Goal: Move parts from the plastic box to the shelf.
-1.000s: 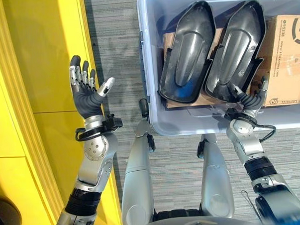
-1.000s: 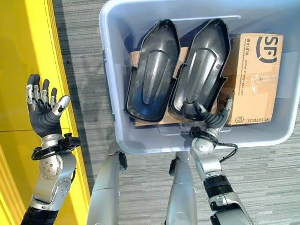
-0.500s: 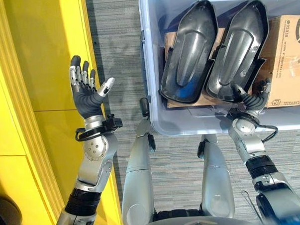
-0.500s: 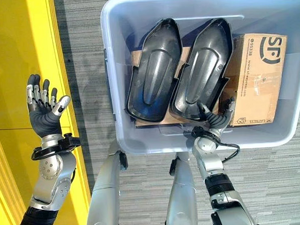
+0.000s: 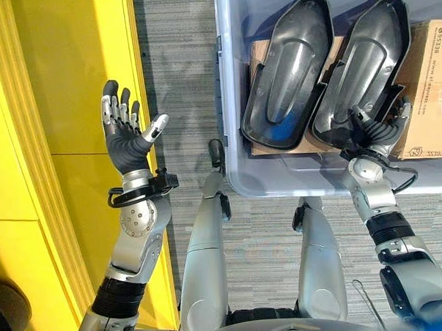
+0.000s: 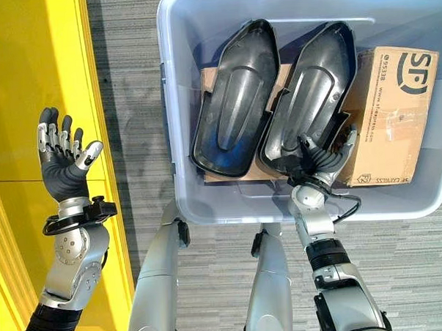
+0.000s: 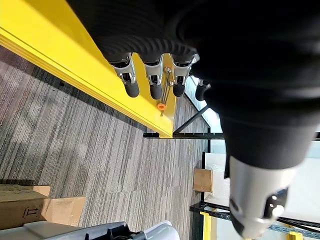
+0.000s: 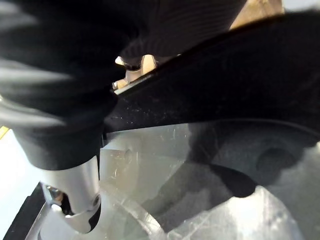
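Note:
Two black moulded parts lie side by side in the clear plastic box, a left part and a right part. My right hand is at the near end of the right part, its fingers spread and fairly straight on it. In the right wrist view that part's rim runs between the thumb and the fingers. My left hand is raised with straight fingers beside the yellow shelf, holding nothing.
A cardboard carton fills the box's right end, and flat cardboard lies under the parts. Grey carpet runs between the shelf and the box. More cartons stand on the floor farther off.
The view has shifted a little. My right hand has reached farther over the box's near wall onto the right part's end. The left arm has stayed still.

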Robot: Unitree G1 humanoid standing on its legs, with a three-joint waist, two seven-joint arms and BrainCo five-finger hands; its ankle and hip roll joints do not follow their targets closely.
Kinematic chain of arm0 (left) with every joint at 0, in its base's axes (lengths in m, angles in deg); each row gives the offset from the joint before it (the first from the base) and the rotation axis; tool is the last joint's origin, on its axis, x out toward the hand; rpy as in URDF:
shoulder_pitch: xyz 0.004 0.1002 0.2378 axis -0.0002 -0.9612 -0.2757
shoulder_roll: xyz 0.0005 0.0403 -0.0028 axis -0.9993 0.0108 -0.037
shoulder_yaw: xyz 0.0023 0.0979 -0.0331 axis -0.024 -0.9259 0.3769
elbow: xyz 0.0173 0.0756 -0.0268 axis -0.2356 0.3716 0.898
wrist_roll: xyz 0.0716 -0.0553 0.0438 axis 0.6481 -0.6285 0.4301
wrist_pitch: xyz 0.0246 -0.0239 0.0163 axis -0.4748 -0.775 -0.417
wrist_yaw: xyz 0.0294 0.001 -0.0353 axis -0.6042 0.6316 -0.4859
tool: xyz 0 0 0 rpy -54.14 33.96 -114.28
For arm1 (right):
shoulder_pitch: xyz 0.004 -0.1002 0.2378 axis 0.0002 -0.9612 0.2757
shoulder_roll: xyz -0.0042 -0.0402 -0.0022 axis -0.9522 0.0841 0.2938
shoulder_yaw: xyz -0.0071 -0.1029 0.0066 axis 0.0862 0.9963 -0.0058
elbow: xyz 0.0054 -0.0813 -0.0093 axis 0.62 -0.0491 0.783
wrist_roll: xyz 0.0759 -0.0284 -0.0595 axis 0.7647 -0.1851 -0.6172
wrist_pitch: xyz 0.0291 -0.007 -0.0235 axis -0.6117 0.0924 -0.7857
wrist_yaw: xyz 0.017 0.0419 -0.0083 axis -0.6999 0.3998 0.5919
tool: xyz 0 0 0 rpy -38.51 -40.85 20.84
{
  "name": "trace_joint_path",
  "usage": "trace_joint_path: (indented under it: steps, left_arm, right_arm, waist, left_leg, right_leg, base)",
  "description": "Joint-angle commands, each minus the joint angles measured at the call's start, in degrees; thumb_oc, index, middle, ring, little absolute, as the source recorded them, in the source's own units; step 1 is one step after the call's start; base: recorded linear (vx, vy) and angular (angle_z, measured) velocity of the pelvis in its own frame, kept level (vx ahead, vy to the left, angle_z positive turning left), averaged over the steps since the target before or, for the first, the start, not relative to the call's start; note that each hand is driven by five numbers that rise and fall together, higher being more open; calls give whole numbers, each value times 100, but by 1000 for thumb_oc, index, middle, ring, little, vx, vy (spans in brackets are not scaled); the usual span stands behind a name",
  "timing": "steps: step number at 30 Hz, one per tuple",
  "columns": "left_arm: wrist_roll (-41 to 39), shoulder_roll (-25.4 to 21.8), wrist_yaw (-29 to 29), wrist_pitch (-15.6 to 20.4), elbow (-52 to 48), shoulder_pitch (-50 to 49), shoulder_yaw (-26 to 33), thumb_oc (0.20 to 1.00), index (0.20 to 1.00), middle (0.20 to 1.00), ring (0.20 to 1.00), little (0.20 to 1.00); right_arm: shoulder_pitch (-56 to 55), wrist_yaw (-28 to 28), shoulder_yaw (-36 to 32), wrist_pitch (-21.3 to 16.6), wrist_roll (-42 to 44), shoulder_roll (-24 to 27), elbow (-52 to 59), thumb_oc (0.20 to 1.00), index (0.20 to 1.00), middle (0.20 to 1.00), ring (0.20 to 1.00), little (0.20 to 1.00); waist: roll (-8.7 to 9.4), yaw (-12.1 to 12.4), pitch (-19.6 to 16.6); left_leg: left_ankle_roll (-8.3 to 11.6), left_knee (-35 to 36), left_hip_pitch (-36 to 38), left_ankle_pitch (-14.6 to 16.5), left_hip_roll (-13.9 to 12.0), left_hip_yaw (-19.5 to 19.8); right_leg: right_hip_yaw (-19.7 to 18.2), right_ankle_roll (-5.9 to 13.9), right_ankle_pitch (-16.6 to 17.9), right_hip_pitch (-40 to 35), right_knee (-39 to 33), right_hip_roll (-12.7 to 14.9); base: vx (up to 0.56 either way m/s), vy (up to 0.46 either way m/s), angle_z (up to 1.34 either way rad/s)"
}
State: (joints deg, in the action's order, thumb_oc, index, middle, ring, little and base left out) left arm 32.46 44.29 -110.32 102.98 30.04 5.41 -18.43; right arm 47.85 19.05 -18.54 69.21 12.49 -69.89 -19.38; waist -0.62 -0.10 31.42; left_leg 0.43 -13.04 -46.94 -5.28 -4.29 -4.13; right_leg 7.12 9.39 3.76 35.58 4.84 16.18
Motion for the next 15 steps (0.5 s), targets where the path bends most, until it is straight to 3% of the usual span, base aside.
trace_joint_path:
  steps: [1, 6, 7, 8, 15]
  left_arm:
    - [-7, -121, 26, 340, -477, -61, 266, 1000, 1000, 1000, 1000, 1000]
    - [-54, -137, 81, 352, -508, -96, 273, 1000, 1000, 1000, 1000, 1000]
    - [-55, -137, 82, 352, -508, -96, 275, 1000, 1000, 1000, 1000, 1000]
    - [-98, -131, 117, 345, -497, -102, 263, 1000, 1000, 1000, 1000, 1000]
    - [-178, -133, 188, 293, -467, -52, 282, 1000, 1000, 1000, 1000, 1000]
  right_arm:
    - [197, -203, -205, -98, 5, 478, -137, 1000, 1000, 1000, 1000, 1000]
    - [373, -52, -160, -140, 253, 531, -418, 1000, 1000, 1000, 1000, 1000]
    - [379, -43, -159, -148, 264, 535, -429, 404, 404, 404, 404, 404]
    - [395, 109, -113, -173, 457, 499, -547, 200, 200, 200, 200, 200]
    - [255, 549, -15, -224, 898, 444, -752, 200, 200, 200, 200, 200]
  waist:
    - [-217, 35, -163]
    - [-241, 78, -163]
    - [-240, 78, -163]
    - [-237, 84, -163]
    - [-190, 54, -163]
  left_leg:
    - [545, 164, 321, 383, -498, 151]
    - [537, 165, 236, 370, -477, 168]
    - [537, 165, 234, 370, -477, 168]
    - [532, 155, 209, 369, -482, 182]
    - [537, 148, 228, 374, -478, 178]
  right_leg:
    - [-382, 22, -650, 256, 883, 204]
    - [-393, 11, -670, 360, 930, 188]
    - [-393, 10, -671, 363, 932, 188]
    - [-391, 5, -672, 388, 960, 186]
    - [-407, -10, -672, 405, 993, 170]
  base:
    - [0, 0, 0]
    - [0, 0, 0]
    - [0, 0, 0]
    - [0, 0, 0]
    - [0, 2, 1]
